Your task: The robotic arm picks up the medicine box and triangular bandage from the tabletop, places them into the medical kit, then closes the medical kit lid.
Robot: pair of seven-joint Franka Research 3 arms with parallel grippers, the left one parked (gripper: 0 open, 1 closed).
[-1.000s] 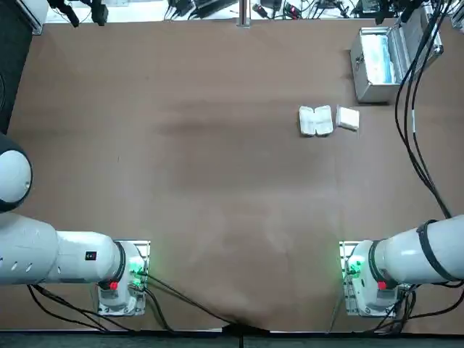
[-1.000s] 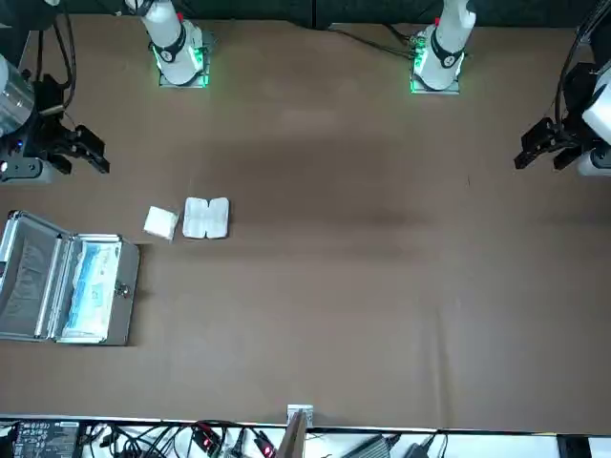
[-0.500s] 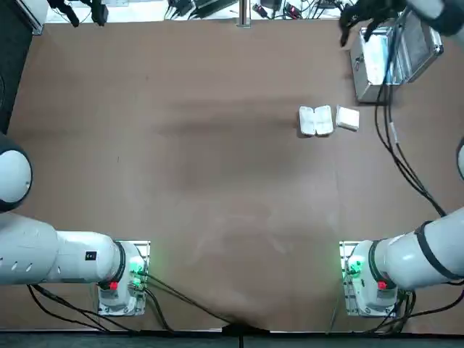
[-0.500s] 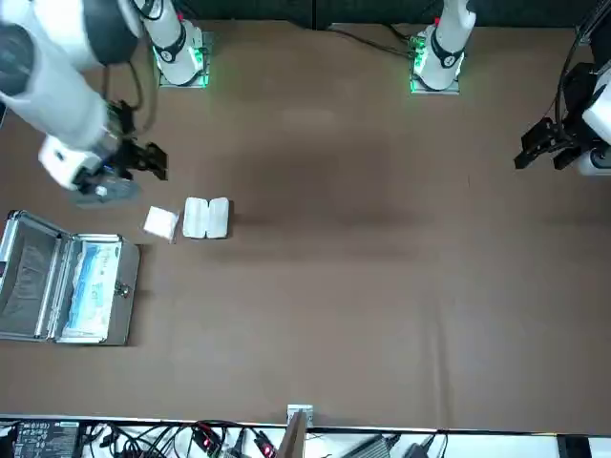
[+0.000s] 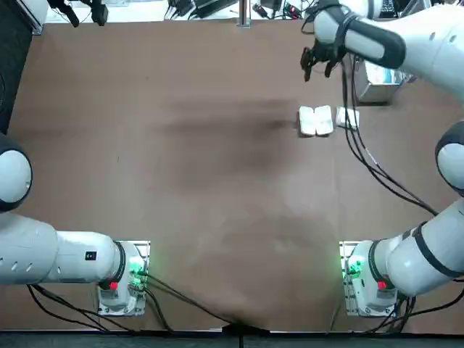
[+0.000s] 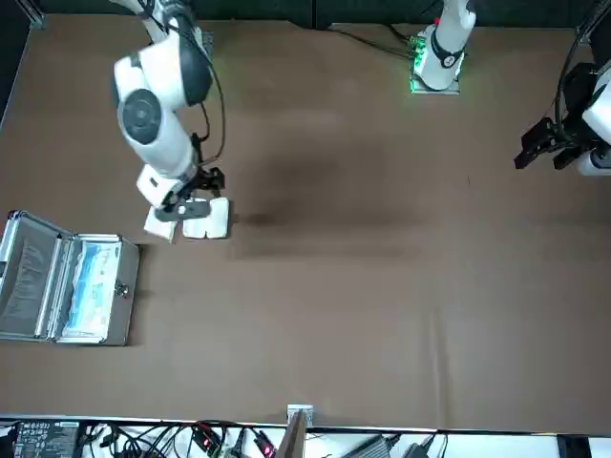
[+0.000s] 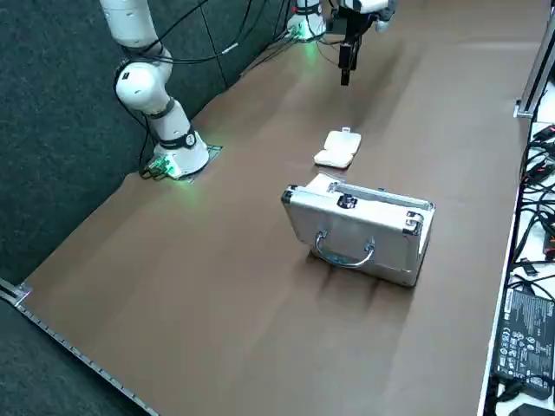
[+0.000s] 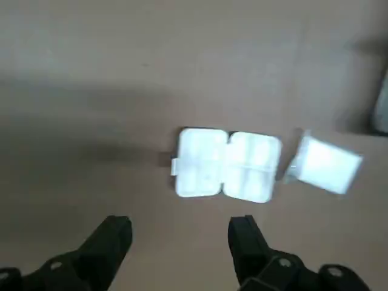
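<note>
One open medical kit | blue-white packet inside | right end effector: above tabletop

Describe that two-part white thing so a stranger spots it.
From the open silver metal case, look past the small wrapped white pack, near the right arm's black tool. The target is the white two-lobed item with rounded corners and a side tab; its neighbour is one undivided block.

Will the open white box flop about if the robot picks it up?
The medicine box looks stiff, with neat, rounded edges. Its two halves may swing, since they join along a seam. Lying so flat, it probably won't roll. The right tool is open above the table, near it.
</note>
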